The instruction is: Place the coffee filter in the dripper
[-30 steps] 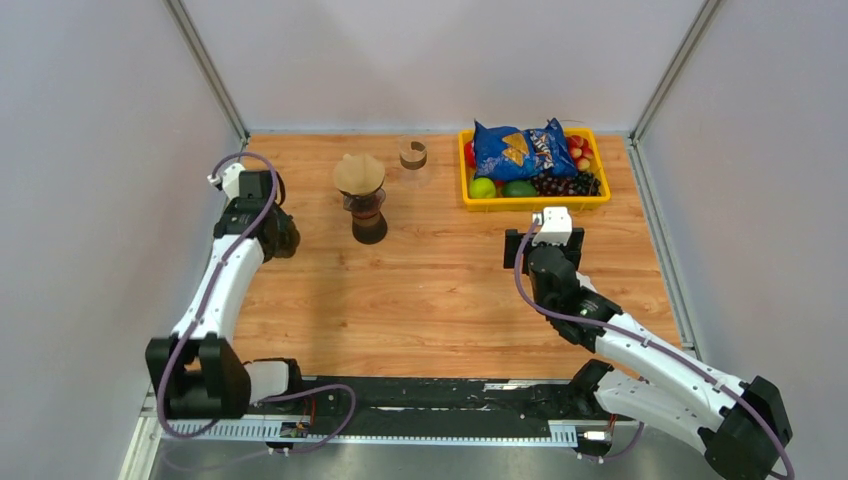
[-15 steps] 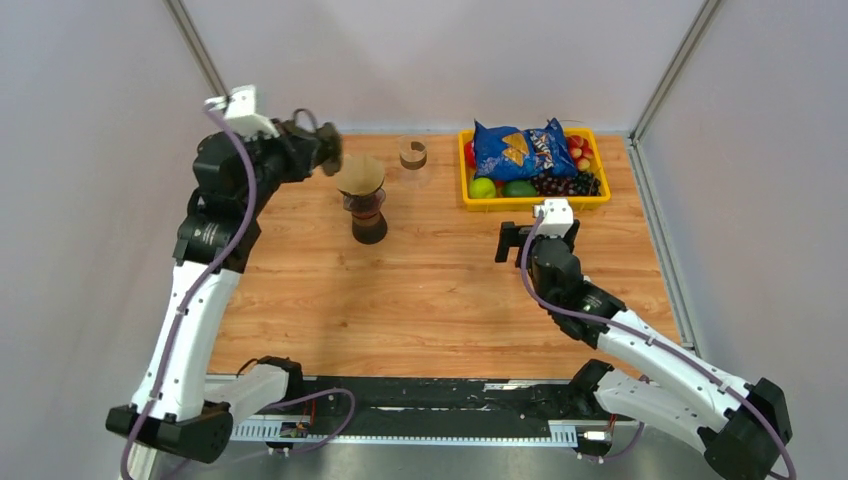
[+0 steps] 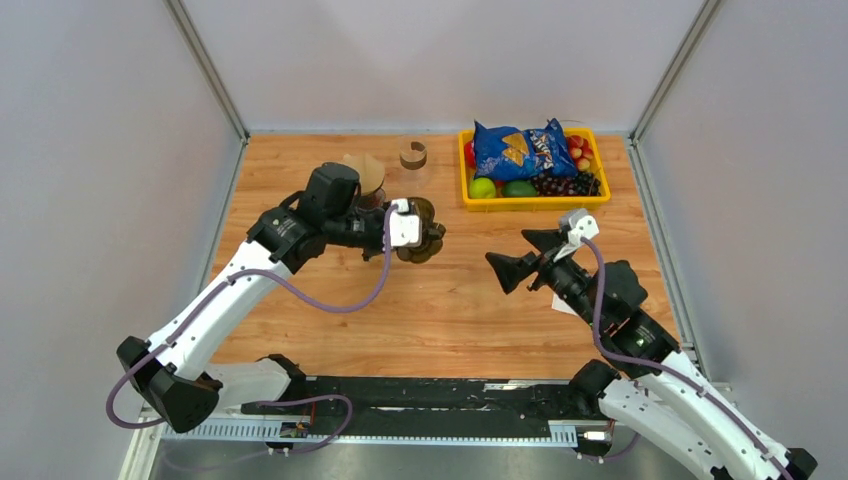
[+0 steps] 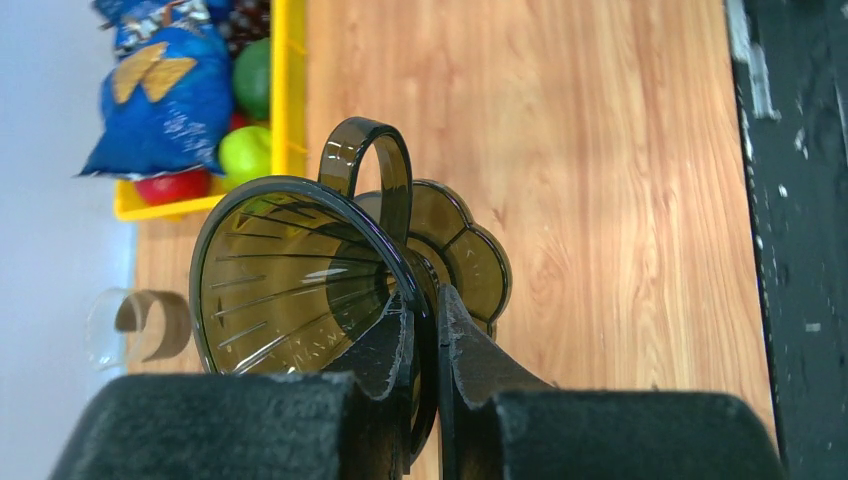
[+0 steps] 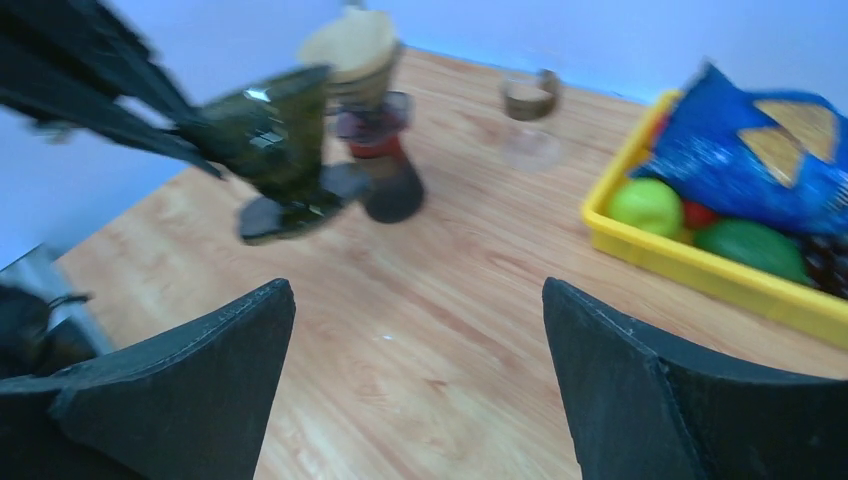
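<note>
the paper filter (image 5: 352, 45) sits as a brown cone on top of the dark pot (image 5: 392, 190) at the far side of the table (image 3: 440, 310), and it is not yet in the dripper (image 4: 290, 285). the dripper is in the air, apart from the pot, roughly upright and a little tilted, with its mouth facing up. your main risk, i think, is here: the left gripper (image 4: 424, 320) pinches only the thin rim, so the dripper may turn or slip if you swing the arm fast. a filter put into a sideways mouth would fall out, so keep the dripper upright. the filter is light paper and looks loose on the pot. a hard squeeze would crush it, and a push from the side could knock it off or tip the pot. the left gripper is closed tight, with the rim between its two fingers. the right gripper (image 5: 416, 285) is spread wide and holds and touches nothing, hanging over bare wood between the pot and the yellow tray (image 3: 535, 203) of snacks and fruit. a small glass (image 5: 530, 100) stands near the pot, in the way of a careless reach.
</note>
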You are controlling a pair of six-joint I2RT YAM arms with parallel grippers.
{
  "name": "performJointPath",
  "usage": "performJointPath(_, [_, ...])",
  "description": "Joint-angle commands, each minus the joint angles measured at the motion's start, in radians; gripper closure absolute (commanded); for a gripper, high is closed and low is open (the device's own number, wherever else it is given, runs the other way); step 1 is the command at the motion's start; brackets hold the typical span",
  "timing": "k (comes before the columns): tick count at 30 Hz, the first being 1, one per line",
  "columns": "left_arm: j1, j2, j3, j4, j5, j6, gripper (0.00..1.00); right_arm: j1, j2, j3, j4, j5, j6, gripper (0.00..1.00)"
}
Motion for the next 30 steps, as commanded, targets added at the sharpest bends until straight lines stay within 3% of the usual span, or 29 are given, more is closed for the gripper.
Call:
performJointPath(1, [0.001,-0.07,-0.057,0.008,0.177,0.282,1.0,-0.001,-0.046,0.038,0.033,-0.365,-0.074,0.03])
performJointPath(6, [-0.017,-0.044,-0.073,0.014,0.206,0.262,1.0,0.0,0.084,0.133,0.033,-0.419,-0.035,0.05])
performJointPath(11, [-0.025,0.007,-0.058,0.032,0.169,0.19,1.0,0.0,0.27,0.265,-0.029,-0.46,0.017,0.14])
performJointPath(19, [-0.039,0.068,-0.026,0.003,0.115,0.169,1.0,0.007,0.434,0.395,-0.122,-0.467,0.011,0.35])
performJointPath(30, [-0.063,0.129,0.012,-0.003,0.049,0.125,1.0,0.049,0.581,0.512,-0.3,-0.306,-0.059,0.47])
